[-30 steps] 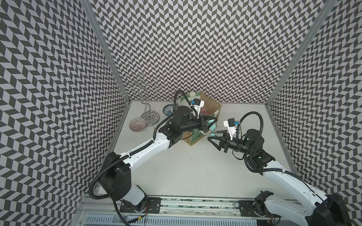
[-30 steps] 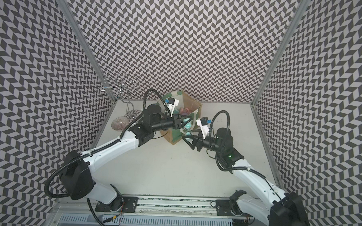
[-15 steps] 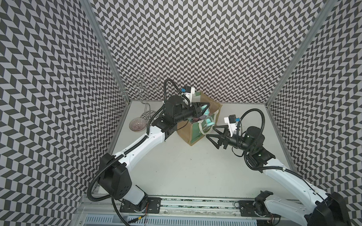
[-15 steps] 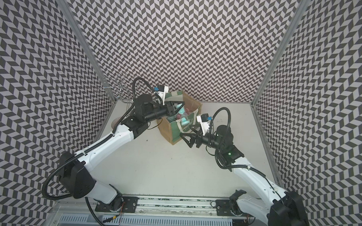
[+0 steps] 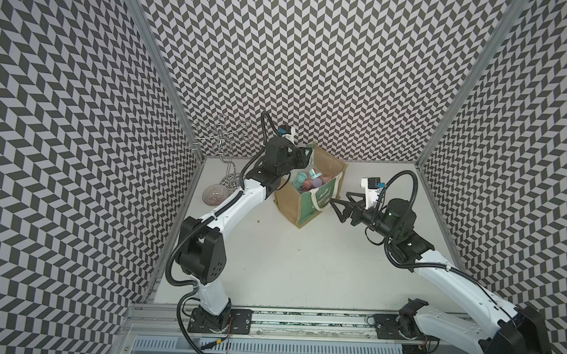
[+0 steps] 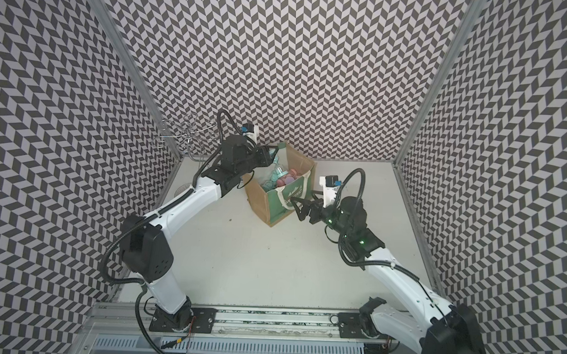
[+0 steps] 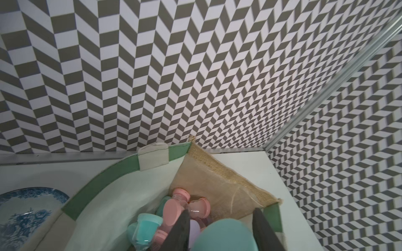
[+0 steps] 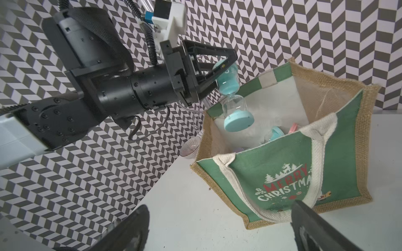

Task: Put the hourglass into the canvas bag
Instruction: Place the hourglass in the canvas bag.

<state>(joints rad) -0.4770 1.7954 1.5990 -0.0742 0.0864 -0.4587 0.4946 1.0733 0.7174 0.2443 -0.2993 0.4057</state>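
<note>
- Tan jute and green cloth: in both top views we count one canvas bag (image 5: pixel 286 202), standing near the table's (image 5: pixel 288 265) rear edge, and two arms. The left gripper (image 5: pixel 304 155) hangs over its mouth. The right gripper (image 5: pixel 339 200) is just beside the green front, jaws wide apart and holding nothing.
- One wire stand (image 5: pixel 225 143) and one glass bowl (image 5: pixel 215 195) occupy the rear left corner.
- Left wrist view: two fingers (image 7: pixel 180 230) flank one teal cap of the hourglass (image 7: pixel 226 236). Below lie pink and teal hourglasses (image 7: pixel 144 228), too jumbled for us to count. One blue-patterned plate (image 7: pixel 26 206) lies beside the bag.
- Right wrist view: the left gripper is clamped on the hourglass's upper end. It hangs tilted over the bag's mouth, lower cap against the white lining.
</note>
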